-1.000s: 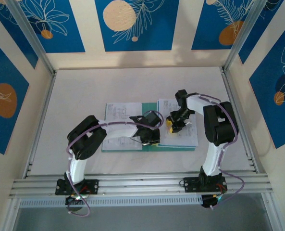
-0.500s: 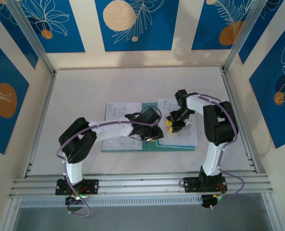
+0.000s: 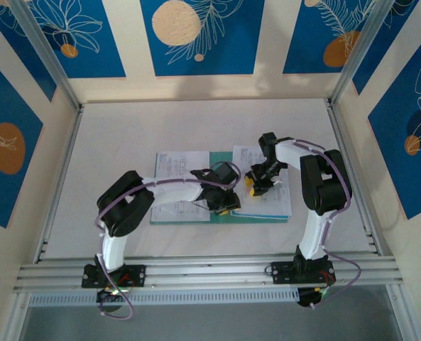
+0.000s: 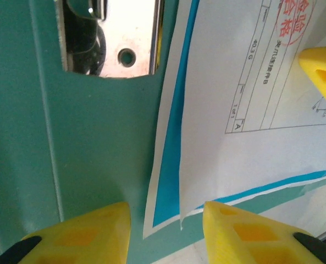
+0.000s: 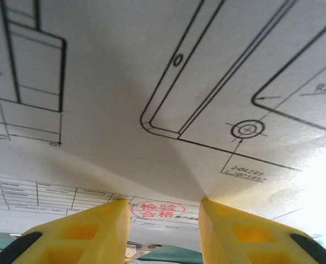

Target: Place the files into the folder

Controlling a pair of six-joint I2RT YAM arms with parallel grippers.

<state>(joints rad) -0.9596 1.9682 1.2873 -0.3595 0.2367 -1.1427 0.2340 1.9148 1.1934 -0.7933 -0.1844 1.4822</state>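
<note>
My left claw (image 4: 165, 220) hangs with its blocky yellow fingertips (image 4: 80, 228) spread and nothing between them. It's over the matte teal folder (image 4: 91, 143), which lies flat on the pale table (image 3: 196, 121); a shiny metal clip (image 4: 110, 38) gleams there, and the crisp corner of the white printed files (image 4: 245, 110) overlaps a thin cyan-blue sheet (image 4: 172, 143). My right claw (image 5: 163, 214) is spread too, tips down on a drawing sheet (image 5: 152, 66) with a red stamp (image 5: 158, 210), the paper creasing up from one tip.
</note>
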